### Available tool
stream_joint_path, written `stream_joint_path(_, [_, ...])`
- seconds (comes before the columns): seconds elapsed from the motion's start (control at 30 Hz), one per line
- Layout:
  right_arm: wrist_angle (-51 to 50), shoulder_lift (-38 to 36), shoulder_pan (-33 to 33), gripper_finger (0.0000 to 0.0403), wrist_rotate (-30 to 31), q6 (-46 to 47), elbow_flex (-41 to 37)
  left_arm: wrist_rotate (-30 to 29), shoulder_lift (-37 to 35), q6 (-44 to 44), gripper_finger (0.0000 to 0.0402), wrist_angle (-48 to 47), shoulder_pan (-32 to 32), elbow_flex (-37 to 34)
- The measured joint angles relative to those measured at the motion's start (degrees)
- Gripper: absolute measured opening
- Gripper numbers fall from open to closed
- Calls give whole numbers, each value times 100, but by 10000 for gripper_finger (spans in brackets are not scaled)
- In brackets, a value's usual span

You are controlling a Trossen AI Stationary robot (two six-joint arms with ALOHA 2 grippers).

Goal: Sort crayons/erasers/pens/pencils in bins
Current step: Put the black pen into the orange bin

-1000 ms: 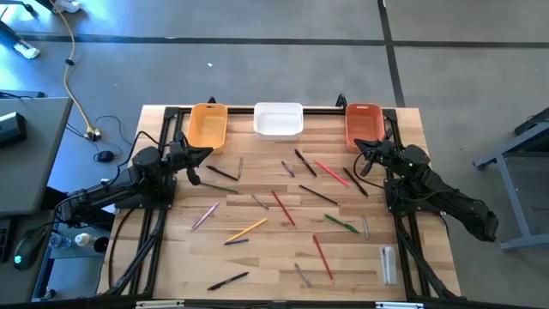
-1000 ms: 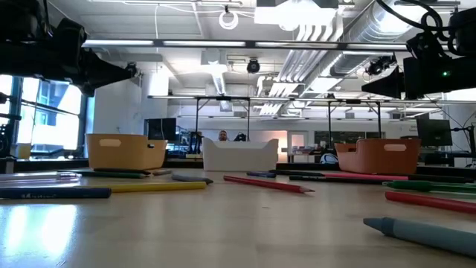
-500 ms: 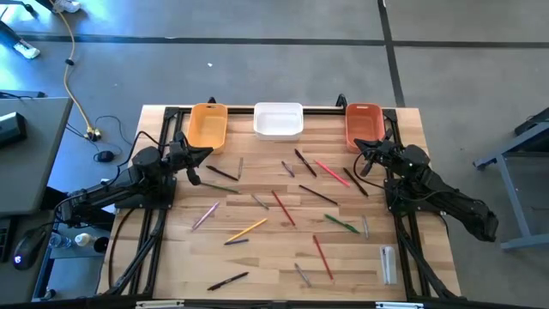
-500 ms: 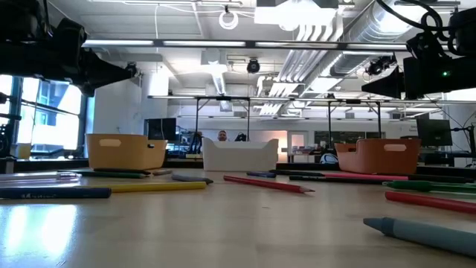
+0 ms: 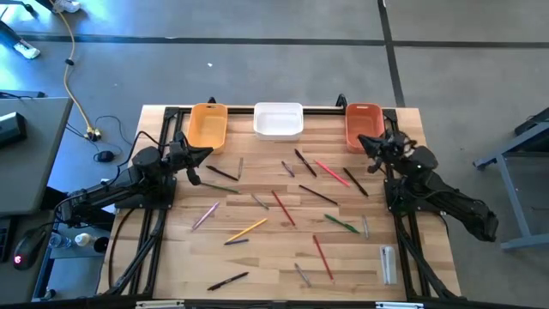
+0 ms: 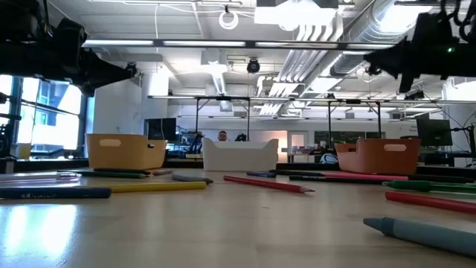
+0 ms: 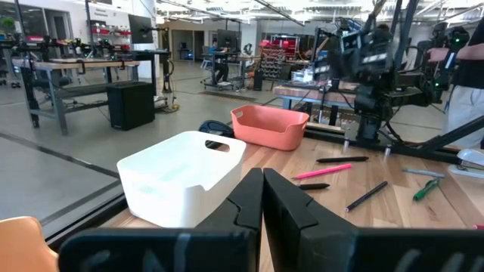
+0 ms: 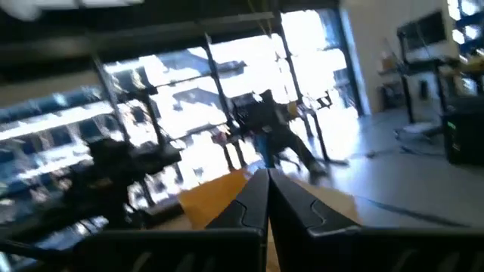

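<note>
front edge: black pen (image 5: 227, 281) and whitish eraser (image 5: 388, 263) lie near our side of the table (image 5: 257, 257); approach inboard, don't nudge them off.
mid table: pencils (image 5: 283, 209) and pens (image 5: 318, 194) scattered, some touching or crossing; we'd take an isolated one first, gripping across its middle.
left gripper (image 5: 206, 153): fingers pressed together, empty, hovering just short of the yellow-orange bin (image 5: 208, 126).
right gripper (image 5: 364, 142): shut, holds nothing, raised beside the red-orange bin (image 5: 363, 125).
bins: three along the far edge, white bin (image 5: 278, 121) in the middle, apparently empty.
room: open wood between items; frame rails along both sides limit swing.
</note>
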Motion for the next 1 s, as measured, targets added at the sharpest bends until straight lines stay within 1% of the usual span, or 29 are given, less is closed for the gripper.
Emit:
stream_joint_path(0.07, [281, 0, 0, 0, -415, 103, 1, 2, 0, 0, 1, 1, -2, 0])
stream_joint_path(0.13, [346, 0, 4, 0, -570, 278, 1, 0, 0, 0, 1, 1, 0, 0])
stream_joint_path(0.3, [74, 67, 2, 0, -566, 229, 1, 2, 0, 0, 1, -1, -2, 0])
stream_joint_path(0.53, [-350, 587, 2, 0, -486, -59, 1, 2, 0, 0, 1, 0, -2, 0])
stream_joint_path(0.7, [-1272, 1003, 2, 0, -488, -320, 445, 2, 0, 0, 0, 1, -2, -2])
stream_joint_path(0.83, [-2036, 1318, 120, 0, -177, -588, 958, 2, -1, 0, 0, 1, -2, 0])
stream_joint_path(1.0, [-2843, 1828, 564, 0, 387, -666, 1508, 2, 0, 0, 1, 1, -2, -1])
